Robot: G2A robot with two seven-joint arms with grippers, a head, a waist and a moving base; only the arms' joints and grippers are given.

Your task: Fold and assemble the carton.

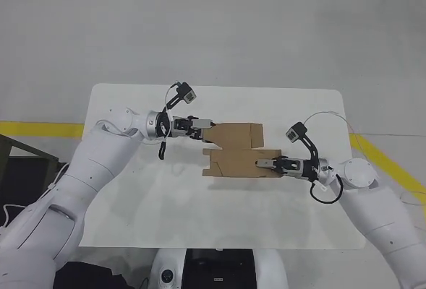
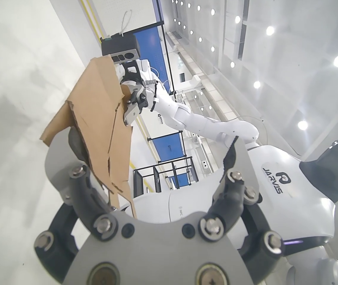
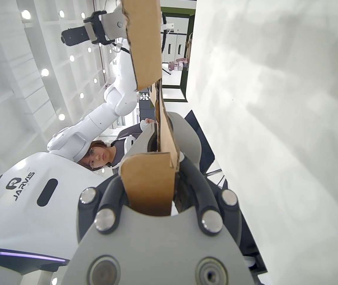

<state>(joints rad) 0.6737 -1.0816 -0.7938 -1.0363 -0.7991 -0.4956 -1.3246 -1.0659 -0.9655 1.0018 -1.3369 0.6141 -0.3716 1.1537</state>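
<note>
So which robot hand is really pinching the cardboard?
The right gripper: its fingers are shut on the edge of the carton. The left gripper is wide open, with the carton beside just one finger and the other finger far off.

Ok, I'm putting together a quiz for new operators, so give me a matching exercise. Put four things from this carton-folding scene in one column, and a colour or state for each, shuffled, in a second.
Things:
1. left gripper
2. right gripper
3. carton
4. table

Colours or states:
A. white, lying under both arms
B. shut on an edge of the carton
C. brown, spanning between the two grippers
D. open, with the carton beside one finger

Pairs: 1-D, 2-B, 3-C, 4-A
</note>
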